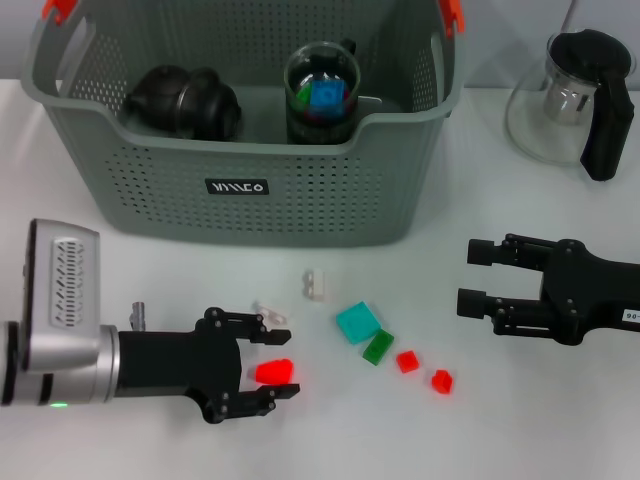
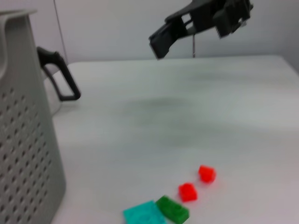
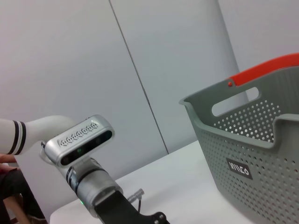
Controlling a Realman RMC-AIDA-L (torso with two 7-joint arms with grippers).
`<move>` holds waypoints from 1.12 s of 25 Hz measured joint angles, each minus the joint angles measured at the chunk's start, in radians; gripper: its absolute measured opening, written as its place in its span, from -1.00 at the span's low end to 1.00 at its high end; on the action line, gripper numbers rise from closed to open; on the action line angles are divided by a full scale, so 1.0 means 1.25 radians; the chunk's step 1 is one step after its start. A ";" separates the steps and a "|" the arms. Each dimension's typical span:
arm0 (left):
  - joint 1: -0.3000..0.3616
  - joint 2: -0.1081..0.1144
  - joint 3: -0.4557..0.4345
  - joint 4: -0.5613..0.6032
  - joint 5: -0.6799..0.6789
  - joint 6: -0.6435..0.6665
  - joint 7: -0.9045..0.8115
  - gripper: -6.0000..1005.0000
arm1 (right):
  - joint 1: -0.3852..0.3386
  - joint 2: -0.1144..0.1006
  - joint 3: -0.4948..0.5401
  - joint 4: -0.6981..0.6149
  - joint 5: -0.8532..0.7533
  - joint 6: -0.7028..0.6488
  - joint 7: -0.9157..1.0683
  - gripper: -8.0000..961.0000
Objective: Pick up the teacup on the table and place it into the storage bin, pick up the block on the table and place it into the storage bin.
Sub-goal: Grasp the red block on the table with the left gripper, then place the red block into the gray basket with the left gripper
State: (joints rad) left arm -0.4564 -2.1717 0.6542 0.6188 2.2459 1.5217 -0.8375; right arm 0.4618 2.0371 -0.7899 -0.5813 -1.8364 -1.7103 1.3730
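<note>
In the head view the left hand [image 1: 268, 371] lies low over the table [image 1: 120, 270] at about 7 o'clock from the storage bin [image 1: 240, 190], its fingers spread apart with a red block [image 1: 274, 371] sitting between the tips; whether the pads touch it cannot be told. The hand's long axis runs toward 3 o'clock, and the bin's front wall stands at 12 o'clock from the block, so the coming move looks like a close, a lift and a carry up over that rim. Other blocks, a teal block [image 1: 357, 322], a green block [image 1: 377, 347] and two small red ones, lie toward 2 to 3 o'clock, well clear of the path. A cup [image 1: 322, 92] already stands inside the bin. The right hand [image 1: 472, 277] waits with fingers apart at 3 o'clock, farther off.
</note>
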 joint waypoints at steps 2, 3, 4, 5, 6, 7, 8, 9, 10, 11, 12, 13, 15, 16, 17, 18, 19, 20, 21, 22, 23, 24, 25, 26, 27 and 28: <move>-0.002 0.000 0.000 -0.013 0.000 -0.031 0.007 0.14 | 0.000 0.000 0.000 0.000 0.000 0.000 0.000 0.71; -0.004 0.000 0.000 -0.020 0.000 -0.047 0.008 0.14 | 0.000 0.000 0.000 0.000 0.000 0.000 0.000 0.71; -0.005 0.000 0.000 -0.026 0.000 -0.058 0.010 0.14 | 0.000 0.000 0.001 0.000 0.000 0.000 0.000 0.71; -0.006 0.000 0.000 -0.030 0.000 -0.064 0.011 0.14 | 0.000 0.000 0.001 0.000 0.000 0.000 0.000 0.71; -0.007 0.000 0.001 -0.035 -0.001 -0.071 0.015 0.14 | 0.000 0.000 0.001 0.000 0.000 0.000 0.000 0.71; -0.008 0.000 0.001 -0.041 0.000 -0.079 0.020 0.14 | 0.000 0.000 0.001 0.000 0.000 0.000 0.000 0.71; -0.009 -0.001 0.001 -0.043 0.000 -0.085 0.023 0.13 | 0.000 0.000 0.001 0.000 0.000 0.000 0.000 0.71; -0.009 -0.001 0.001 -0.046 0.001 -0.091 0.027 0.13 | 0.000 0.000 0.001 0.000 0.000 0.000 0.000 0.71; -0.009 -0.001 0.001 -0.047 0.003 -0.094 0.028 0.13 | 0.000 0.000 0.001 0.000 0.000 0.001 0.000 0.71; -0.010 -0.001 0.002 -0.050 0.004 -0.096 0.028 0.13 | 0.000 0.000 0.001 0.000 0.000 0.001 0.000 0.71; -0.011 -0.001 0.002 -0.051 0.004 -0.096 0.028 0.13 | 0.000 0.000 0.001 0.000 0.000 0.001 0.000 0.71; -0.011 -0.001 0.002 -0.052 0.004 -0.096 0.028 0.13 | 0.000 0.000 0.001 0.000 0.000 0.001 0.000 0.71; -0.011 -0.001 0.005 -0.052 0.004 -0.097 0.028 0.13 | -0.001 -0.001 0.001 0.000 0.000 0.001 0.000 0.71; -0.011 -0.001 0.007 -0.052 0.004 -0.098 0.028 0.13 | -0.001 -0.001 0.001 0.000 0.000 0.001 0.000 0.71; -0.011 -0.001 0.009 -0.052 0.004 -0.100 0.028 0.13 | -0.002 -0.001 0.001 0.000 0.000 0.001 0.000 0.71; -0.011 -0.001 0.011 -0.052 0.004 -0.102 0.027 0.13 | -0.002 -0.001 0.001 0.000 0.000 0.001 0.000 0.71; -0.012 -0.001 0.011 -0.052 0.003 -0.103 0.023 0.08 | -0.002 -0.001 0.001 0.000 0.000 0.001 0.000 0.71; -0.014 -0.001 0.011 -0.052 0.004 -0.105 0.014 0.02 | -0.002 -0.001 0.001 0.000 0.000 0.001 0.000 0.71; -0.017 -0.001 0.012 -0.052 0.004 -0.108 0.001 -0.03 | -0.002 0.000 0.001 0.000 0.000 0.001 0.000 0.71; -0.020 0.000 0.017 -0.052 0.006 -0.115 -0.016 -0.11 | -0.002 0.000 0.001 0.000 0.000 0.001 0.000 0.71; -0.023 0.001 0.024 -0.051 0.006 -0.120 -0.033 -0.20 | -0.002 0.000 0.001 0.000 0.000 0.001 0.000 0.71; -0.025 0.002 0.030 -0.050 0.005 -0.123 -0.044 -0.28 | -0.003 0.000 0.001 0.000 0.000 0.001 0.000 0.71; -0.025 0.002 0.038 -0.048 0.005 -0.125 -0.050 -0.36 | -0.003 -0.001 0.001 0.000 -0.001 0.001 0.000 0.71; -0.026 0.002 0.044 -0.048 0.005 -0.125 -0.053 -0.44 | -0.003 -0.001 0.001 0.000 -0.001 0.001 0.000 0.71; -0.026 0.002 0.049 -0.047 0.004 -0.126 -0.054 -0.45 | -0.003 -0.001 0.001 0.000 -0.002 0.001 0.000 0.71; -0.026 0.001 0.053 -0.046 0.004 -0.126 -0.055 -0.46 | -0.003 -0.001 0.001 0.000 -0.002 0.001 0.000 0.71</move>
State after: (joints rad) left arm -0.4887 -2.1699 0.7201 0.5612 2.2513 1.3647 -0.9065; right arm 0.4584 2.0359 -0.7884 -0.5813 -1.8387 -1.7096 1.3729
